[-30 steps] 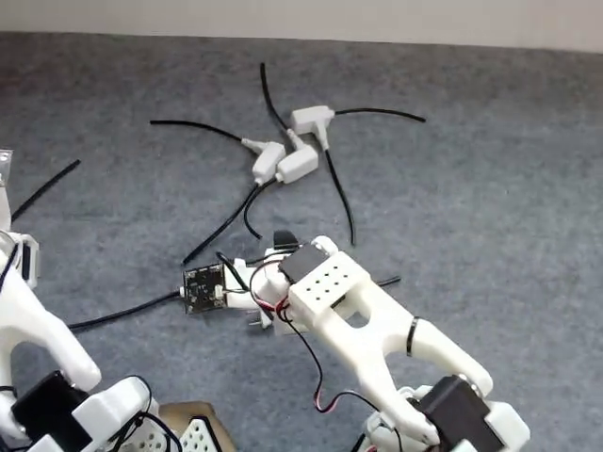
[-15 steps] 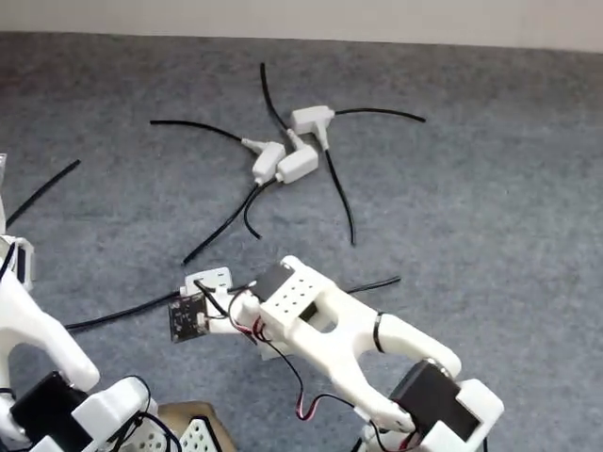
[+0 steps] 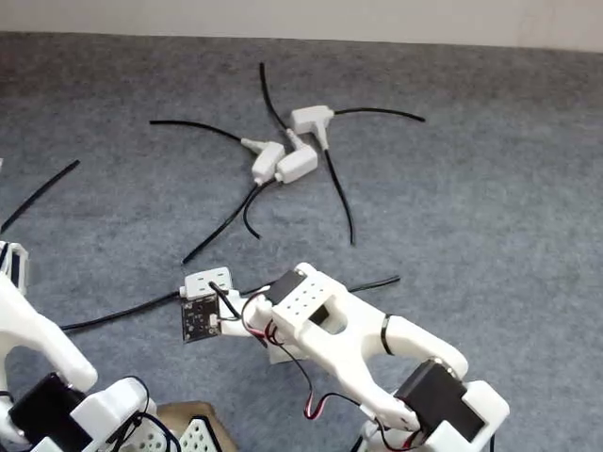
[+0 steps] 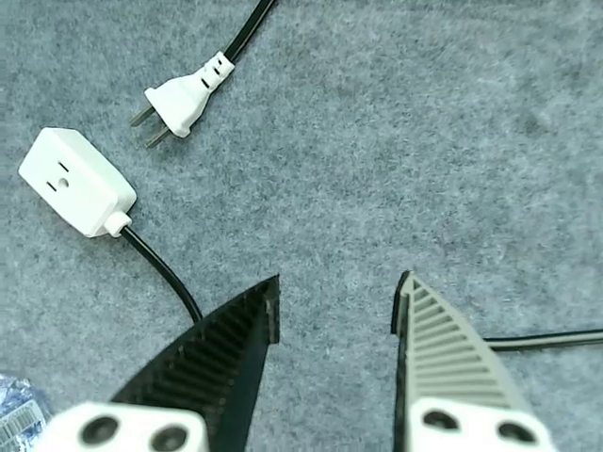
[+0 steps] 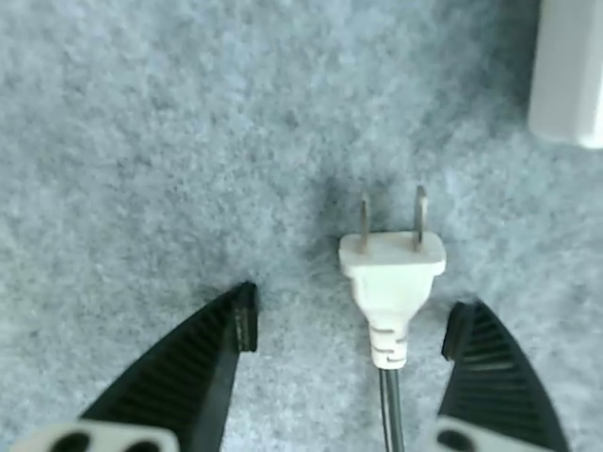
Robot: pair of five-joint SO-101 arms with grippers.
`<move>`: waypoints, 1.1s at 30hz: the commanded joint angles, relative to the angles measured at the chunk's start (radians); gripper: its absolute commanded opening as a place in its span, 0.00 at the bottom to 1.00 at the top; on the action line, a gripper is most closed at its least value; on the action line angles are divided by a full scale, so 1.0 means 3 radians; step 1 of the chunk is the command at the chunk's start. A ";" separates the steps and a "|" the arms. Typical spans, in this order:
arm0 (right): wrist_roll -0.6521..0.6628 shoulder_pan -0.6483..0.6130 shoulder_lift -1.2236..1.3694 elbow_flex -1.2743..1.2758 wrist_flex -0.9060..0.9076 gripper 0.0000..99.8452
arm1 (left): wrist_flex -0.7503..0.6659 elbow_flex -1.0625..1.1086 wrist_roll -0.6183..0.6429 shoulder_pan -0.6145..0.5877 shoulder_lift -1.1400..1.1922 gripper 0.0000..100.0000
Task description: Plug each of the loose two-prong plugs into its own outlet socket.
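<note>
My right gripper point(image 5: 354, 311) hangs open just above the carpet, jaws on either side of a loose white two-prong plug point(image 5: 391, 266) that lies flat with its prongs pointing past a white outlet socket point(image 5: 573, 75). From above, my right arm point(image 3: 320, 311) covers that plug, and the socket point(image 3: 207, 282) lies just beyond its wrist. My left gripper point(image 4: 339, 287) is also open over bare carpet. Farther out from it lie a second loose plug point(image 4: 179, 99) and a white socket point(image 4: 75, 179), a short gap apart.
A cluster of white plug and socket pieces point(image 3: 287, 155) with black cables lies at the back middle. Loose black cables point(image 3: 226, 221) cross the grey carpet. One cable point(image 4: 546, 339) passes beside my left gripper. A brown object point(image 3: 188, 414) sits at the front edge.
My right arm has swung left and toward the front, uncovering the white socket beside its wrist. The left arm's part at the left edge has slipped lower.
</note>
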 commanded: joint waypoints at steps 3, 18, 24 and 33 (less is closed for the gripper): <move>-0.0031 0.0253 -0.0018 0.0023 -0.0054 0.29 | -0.0020 -0.0049 -0.0026 -0.0018 -0.0038 0.21; -0.0036 0.0166 -0.0043 0.0018 -0.0151 0.04 | -0.0020 -0.0023 -0.0031 -0.0013 -0.0038 0.21; -0.0445 -0.0049 -0.0023 0.0023 -0.0192 0.04 | -0.0020 -0.0018 -0.0031 -0.0013 -0.0033 0.21; -0.1299 0.0545 -0.0043 -0.0274 -0.0069 0.01 | -0.0015 -0.0043 -0.0394 0.0253 -0.0069 0.21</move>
